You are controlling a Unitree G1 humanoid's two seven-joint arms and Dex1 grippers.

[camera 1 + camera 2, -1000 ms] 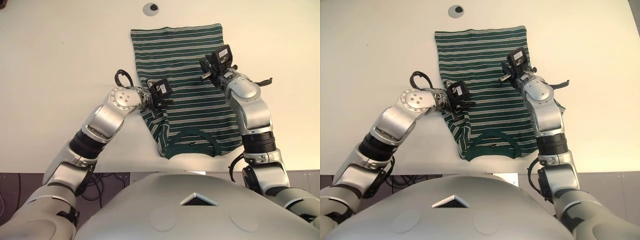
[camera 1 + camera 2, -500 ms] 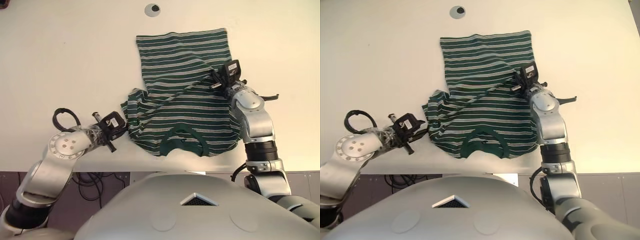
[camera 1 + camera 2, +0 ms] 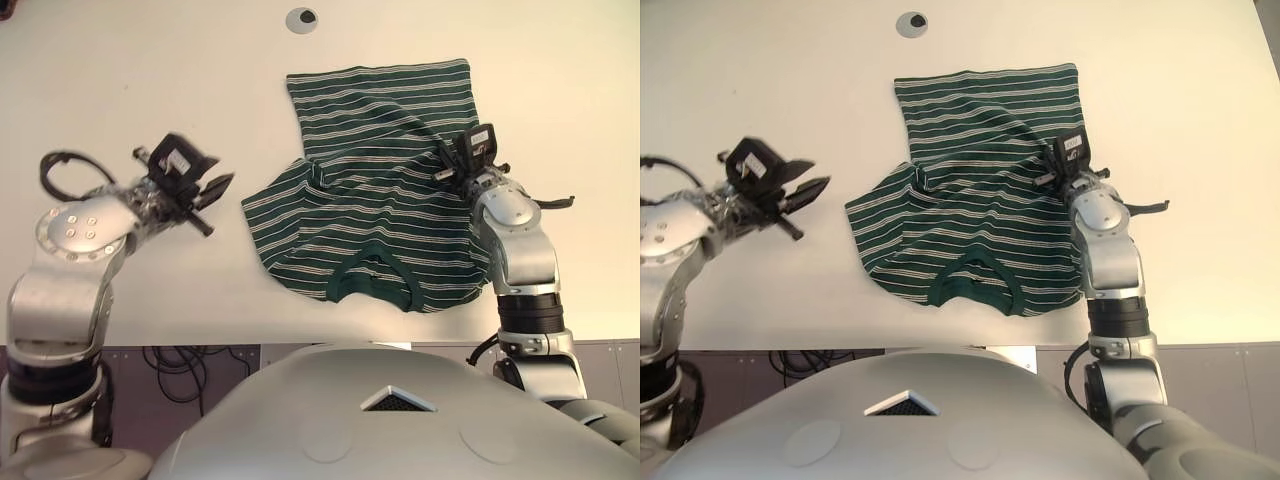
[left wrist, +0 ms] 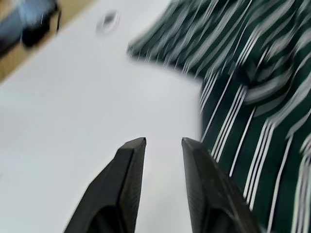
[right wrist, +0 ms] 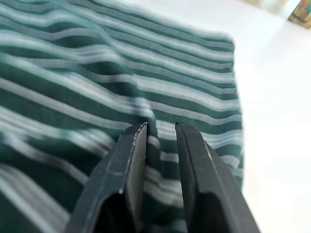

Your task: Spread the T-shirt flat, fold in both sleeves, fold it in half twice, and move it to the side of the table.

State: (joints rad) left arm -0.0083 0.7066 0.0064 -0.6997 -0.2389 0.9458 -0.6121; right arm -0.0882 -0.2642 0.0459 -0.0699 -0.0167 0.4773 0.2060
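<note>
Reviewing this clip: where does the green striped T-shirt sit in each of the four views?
Left eye view: T-shirt at the centre of the table, right tool on its right edge.
Right eye view: T-shirt at centre, collar nearest the robot.
Left wrist view: T-shirt beside and beyond the open left tool.
Right wrist view: T-shirt beneath the right tool, a fold pinched in it.
Shared landmark: round grommet beyond the hem.
</note>
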